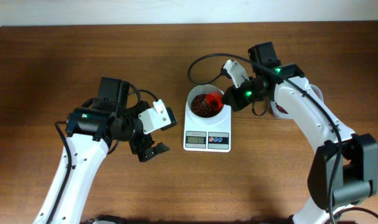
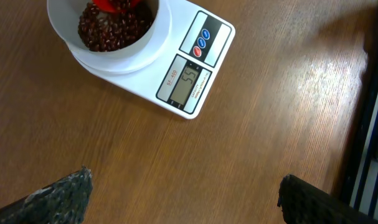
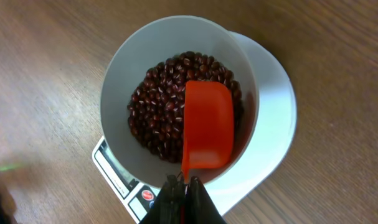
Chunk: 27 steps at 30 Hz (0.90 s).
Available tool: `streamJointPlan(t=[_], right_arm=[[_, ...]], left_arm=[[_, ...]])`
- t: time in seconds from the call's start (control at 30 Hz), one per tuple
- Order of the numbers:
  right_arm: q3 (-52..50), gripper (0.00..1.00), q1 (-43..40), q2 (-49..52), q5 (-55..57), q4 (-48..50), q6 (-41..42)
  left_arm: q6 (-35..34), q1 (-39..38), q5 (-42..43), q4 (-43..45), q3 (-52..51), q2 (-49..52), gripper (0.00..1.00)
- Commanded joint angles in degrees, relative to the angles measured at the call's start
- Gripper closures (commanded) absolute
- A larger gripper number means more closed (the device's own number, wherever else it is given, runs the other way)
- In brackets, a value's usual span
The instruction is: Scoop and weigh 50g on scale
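A small white scale [image 1: 207, 140] with a grey display and blue and red buttons stands mid-table, shown too in the left wrist view as the scale [image 2: 195, 68]. Its round white bowl [image 3: 123, 74] holds dark red beans [image 3: 157, 121]. My right gripper [image 3: 185, 186] is shut on the handle of an orange-red scoop [image 3: 207, 127], which hangs over the bowl above the beans. In the overhead view the right gripper [image 1: 229, 98] sits at the bowl's right rim. My left gripper [image 1: 152, 151] stands open over bare wood to the left of the scale, its fingertips [image 2: 70, 190] wide apart.
A container [image 1: 279, 111] lies partly hidden behind the right arm, right of the scale. Black cables loop behind the bowl [image 1: 195, 65]. Bare wooden tabletop [image 1: 45, 62] stretches to the left and front.
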Motion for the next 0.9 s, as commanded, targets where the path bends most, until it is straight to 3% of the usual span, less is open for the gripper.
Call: streamJointPlan(t=[0.0,0.23,0.43,0.5,0.57,0.67,0.7,0.77,0.8,0.87], right_arm=[[1.07,0.96,-1.7,-0.15,0.28,-0.35,-0.2],[1.07,0.96,-1.7,-0.39,-7.1,1.36,-0.17],[1.07,0.96,-1.68,-4.11,-6.38,1.42,-0.61],[1.07,0.96,-1.22,-4.11,0.46,1.36,1.33],[1.07,0.96,-1.25,-4.11,-4.96,1.33,0.59],[1.07,0.96,-1.25,-4.11,-1.75,1.33,2.29],[1.07,0.96,-1.29,-4.15,-7.48,1.38,-0.15],[1.07,0.96,-1.29,-4.15,-0.17,1.36,3.87],[1.07,0.96,-1.29,-4.15,-5.7,1.57,2.12],[1.07,0.96,-1.29,-4.15,-1.05,0.96,4.46]], left_arm=[[0.9,-0.22,1.03,0.04,-0.15,-0.11,0.01],[0.9,-0.22,1.03,0.04,-0.15,-0.11,0.01],[0.9,-0.22,1.03,0.04,-0.15,-0.11,0.01],[0.87,-0.22,1.03,0.07,-0.15,-0.11,0.01],[0.9,-0.22,1.03,0.04,-0.15,-0.11,0.01],[0.9,-0.22,1.03,0.04,-0.15,-0.11,0.01],[0.9,-0.22,1.03,0.04,-0.15,-0.11,0.01],[0.9,-0.22,1.03,0.04,-0.15,-0.11,0.01],[0.9,-0.22,1.03,0.04,-0.15,-0.11,0.01],[0.9,-0.22,1.03,0.04,-0.15,-0.11,0.01]])
